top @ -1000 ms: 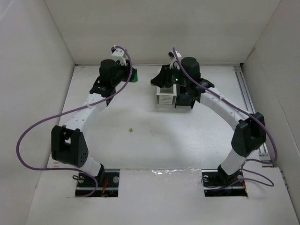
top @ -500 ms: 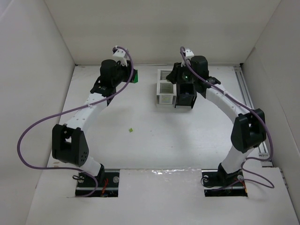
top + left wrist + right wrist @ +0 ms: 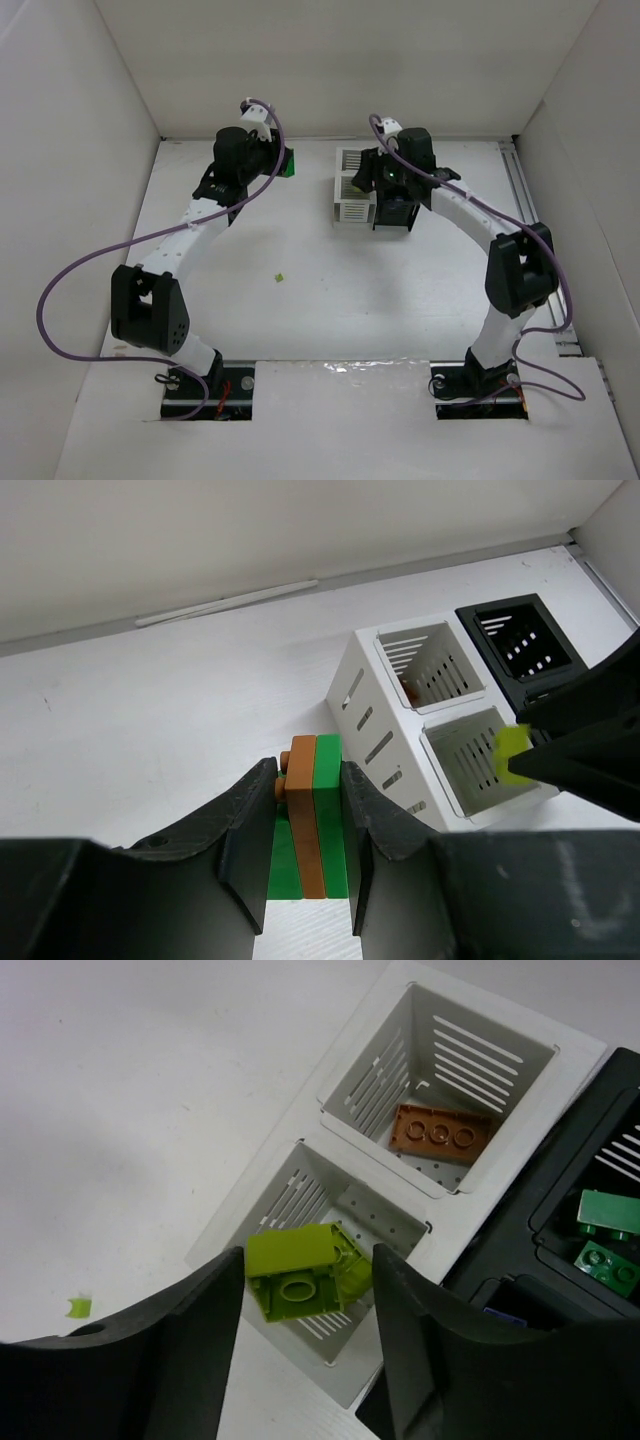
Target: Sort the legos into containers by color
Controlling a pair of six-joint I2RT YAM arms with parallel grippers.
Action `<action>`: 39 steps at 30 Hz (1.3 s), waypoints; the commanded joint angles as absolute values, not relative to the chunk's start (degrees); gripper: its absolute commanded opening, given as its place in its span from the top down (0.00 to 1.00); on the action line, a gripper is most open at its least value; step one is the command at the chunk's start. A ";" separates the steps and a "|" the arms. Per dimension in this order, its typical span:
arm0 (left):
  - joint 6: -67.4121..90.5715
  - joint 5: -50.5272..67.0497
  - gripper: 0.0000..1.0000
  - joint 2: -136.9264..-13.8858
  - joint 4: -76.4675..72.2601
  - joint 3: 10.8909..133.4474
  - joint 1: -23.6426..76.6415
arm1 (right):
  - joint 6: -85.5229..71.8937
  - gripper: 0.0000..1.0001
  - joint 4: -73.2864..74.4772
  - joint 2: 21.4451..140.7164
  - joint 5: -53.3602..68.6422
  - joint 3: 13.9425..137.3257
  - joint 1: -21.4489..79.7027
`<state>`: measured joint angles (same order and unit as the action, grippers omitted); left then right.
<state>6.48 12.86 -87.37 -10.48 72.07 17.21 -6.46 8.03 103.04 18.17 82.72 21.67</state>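
At left, pinching an orange-brown-and-green stack (image 3: 312, 820) between the narrow-set fingers of the left gripper (image 3: 305, 780), just left of the containers (image 3: 395, 715), probably held back because 2 joined colors need splitting first. At right, releasing a yellow-green brick (image 3: 292, 1272) from the right gripper (image 3: 308, 1255) over the near white bin (image 3: 290, 1200). Already in the far white bin (image 3: 470, 1055): 1 orange-brown brick (image 3: 437, 1130).
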 commanded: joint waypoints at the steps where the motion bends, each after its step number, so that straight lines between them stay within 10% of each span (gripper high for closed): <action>1: 6.50 13.62 1.00 -85.78 -12.74 73.56 17.05 | -3.79 0.40 7.29 103.18 19.68 84.11 22.68; 14: 12.12 17.75 1.00 -85.78 -12.91 73.56 17.05 | -12.46 0.25 2.23 99.14 42.35 87.54 22.58; 39: 20.83 19.60 1.00 -84.81 -13.01 76.64 17.05 | -32.97 0.18 -9.23 106.70 26.46 94.22 32.17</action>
<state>19.97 18.33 -87.37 -10.09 73.87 17.21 -33.36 -6.72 107.02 28.16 90.96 31.00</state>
